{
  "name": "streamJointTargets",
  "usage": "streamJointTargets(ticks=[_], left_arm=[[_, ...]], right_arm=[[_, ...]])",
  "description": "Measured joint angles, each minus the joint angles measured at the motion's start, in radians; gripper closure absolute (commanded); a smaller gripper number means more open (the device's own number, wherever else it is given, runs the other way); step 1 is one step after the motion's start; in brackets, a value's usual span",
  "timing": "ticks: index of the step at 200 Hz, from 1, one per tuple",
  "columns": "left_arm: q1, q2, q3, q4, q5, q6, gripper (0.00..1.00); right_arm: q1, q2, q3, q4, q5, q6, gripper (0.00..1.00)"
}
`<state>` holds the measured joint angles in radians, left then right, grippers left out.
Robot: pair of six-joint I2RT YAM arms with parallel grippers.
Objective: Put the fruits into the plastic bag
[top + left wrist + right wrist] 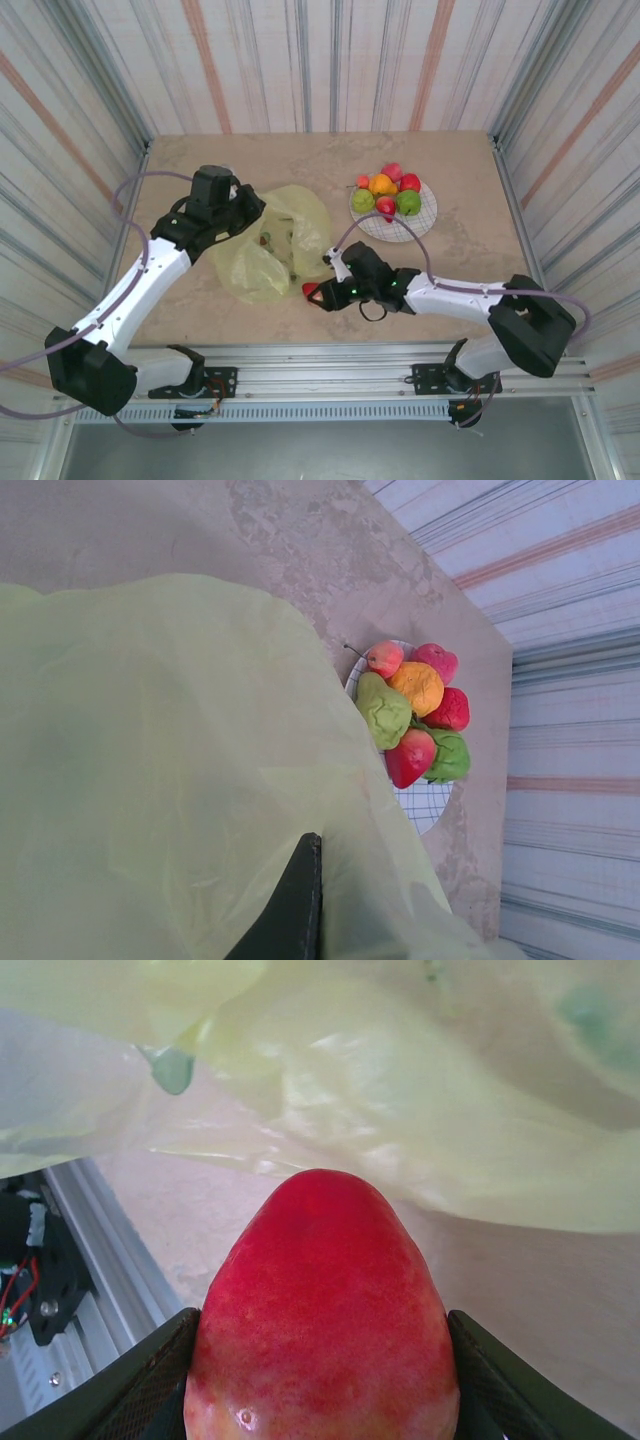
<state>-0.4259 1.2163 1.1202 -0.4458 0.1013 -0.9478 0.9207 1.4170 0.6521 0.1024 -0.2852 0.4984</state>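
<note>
Seven small glossy fruits (382, 184), red, green and one orange, lie heaped on a round white gridded plate (420, 226) at the far right of the desk (460, 170). The right hand (316, 293) is clamped on an eighth, a smooth red fruit (320, 1310), just beside the crinkly translucent yellow plastic bag (270, 255) with its small green motifs. The left hand (240, 205), fingers together, pinches the bag's edge.

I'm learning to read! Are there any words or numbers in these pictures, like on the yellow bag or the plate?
No words or numbers can be read here.
On the plastic bag: small green printed marks, too blurred to tell if they are letters.
On the plate: thin grid lines, no text.
</note>
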Motion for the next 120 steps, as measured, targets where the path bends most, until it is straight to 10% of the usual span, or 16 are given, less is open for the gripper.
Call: streamJointTargets(ticks=[120], left_arm=[[-0.087,0.005,-0.003,0.009,0.009,-0.027,0.99]], right_arm=[[-0.162,0.096,0.149,0.159,0.293,-0.013,0.52]])
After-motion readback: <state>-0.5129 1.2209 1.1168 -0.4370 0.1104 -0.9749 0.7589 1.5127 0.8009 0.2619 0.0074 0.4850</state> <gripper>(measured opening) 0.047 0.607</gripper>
